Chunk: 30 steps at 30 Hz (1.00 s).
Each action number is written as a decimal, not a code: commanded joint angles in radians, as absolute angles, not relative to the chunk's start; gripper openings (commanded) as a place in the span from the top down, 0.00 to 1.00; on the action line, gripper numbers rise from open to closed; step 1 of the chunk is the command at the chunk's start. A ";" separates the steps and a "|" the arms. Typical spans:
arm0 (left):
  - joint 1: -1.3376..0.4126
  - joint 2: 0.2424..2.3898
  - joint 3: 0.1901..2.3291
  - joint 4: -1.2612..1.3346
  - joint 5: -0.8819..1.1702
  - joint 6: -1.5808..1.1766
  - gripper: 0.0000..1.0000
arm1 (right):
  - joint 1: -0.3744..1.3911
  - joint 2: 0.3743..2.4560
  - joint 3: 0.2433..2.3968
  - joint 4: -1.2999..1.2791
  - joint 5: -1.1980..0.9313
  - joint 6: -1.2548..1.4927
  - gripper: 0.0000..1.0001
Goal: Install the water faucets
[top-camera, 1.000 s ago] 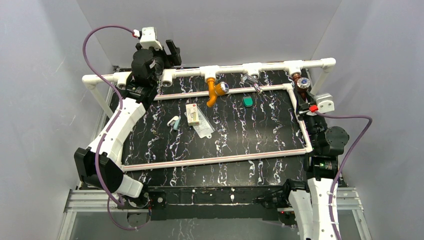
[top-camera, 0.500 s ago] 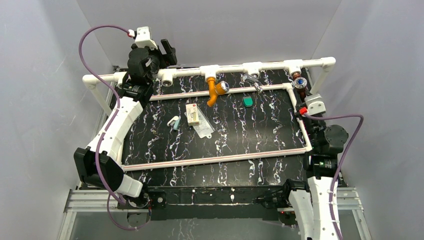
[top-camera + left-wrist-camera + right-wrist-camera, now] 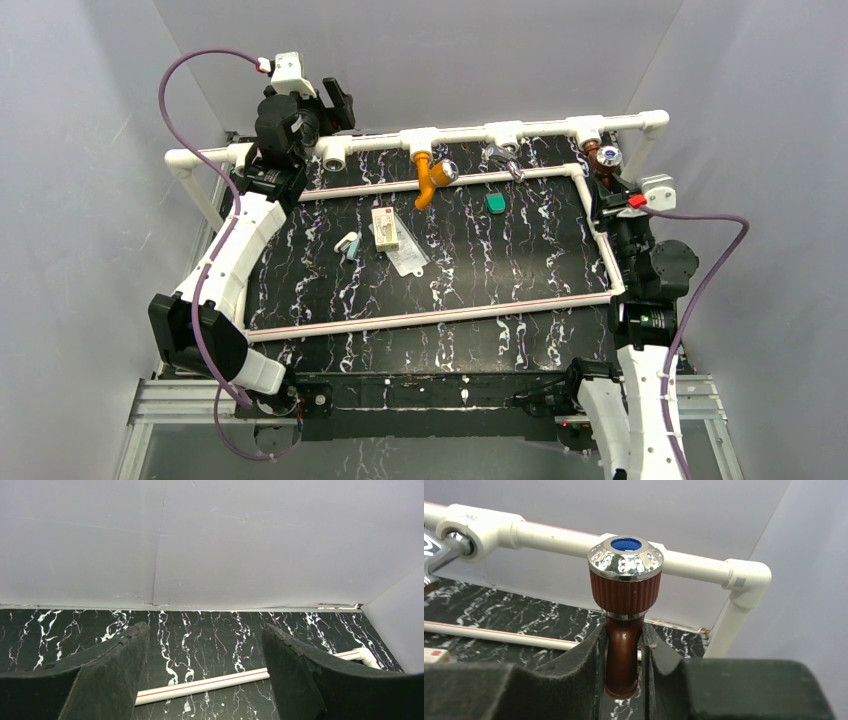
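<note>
your right gripper (image 3: pixel 624 645) is pinching the reddish-brown faucet (image 3: pixel 625 587) by its spout, knob sitting just above the fingertips, right by the white pipe (image 3: pixel 559 536) at the table (image 3: pixel 470 290) far right corner. your left gripper (image 3: pixel 202 680) is hanging spread wide, gripping nothing, at the far left corner. the orange faucet (image 3: pixel 430 180) is hanging off the far pipe.

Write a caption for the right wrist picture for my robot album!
Right gripper pinches the reddish-brown faucet below its shiny blue-topped knob, in front of the white pipe frame.
</note>
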<state>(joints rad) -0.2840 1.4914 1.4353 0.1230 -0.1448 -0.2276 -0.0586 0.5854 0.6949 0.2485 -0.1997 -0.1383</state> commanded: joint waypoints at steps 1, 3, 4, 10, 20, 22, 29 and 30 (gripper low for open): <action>-0.279 1.608 1.338 -0.137 -0.137 -0.229 0.21 | -0.061 0.613 0.761 0.275 -0.126 0.050 0.99; -0.277 1.610 1.339 -0.137 -0.138 -0.228 0.21 | -0.061 0.613 0.760 0.279 -0.104 0.119 0.99; -0.277 1.610 1.338 -0.137 -0.138 -0.227 0.21 | -0.061 0.611 0.758 0.282 -0.091 0.148 0.99; -0.277 1.616 1.340 -0.140 -0.138 -0.225 0.21 | -0.060 0.600 0.732 0.306 -0.058 0.320 0.99; -0.277 1.617 1.343 -0.143 -0.137 -0.224 0.21 | -0.061 0.593 0.691 0.329 -0.009 0.604 0.99; -0.275 1.618 1.343 -0.143 -0.137 -0.224 0.21 | -0.061 0.593 0.691 0.324 -0.005 0.660 0.99; -0.275 1.620 1.346 -0.146 -0.134 -0.224 0.21 | -0.060 0.599 0.702 0.278 0.032 0.906 0.99; -0.275 1.620 1.347 -0.147 -0.134 -0.225 0.21 | -0.060 0.599 0.704 0.272 0.032 0.931 0.99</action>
<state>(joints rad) -0.2829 1.4998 1.4422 0.1223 -0.1410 -0.2264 -0.0586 0.5972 0.6891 0.2268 -0.0109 0.7452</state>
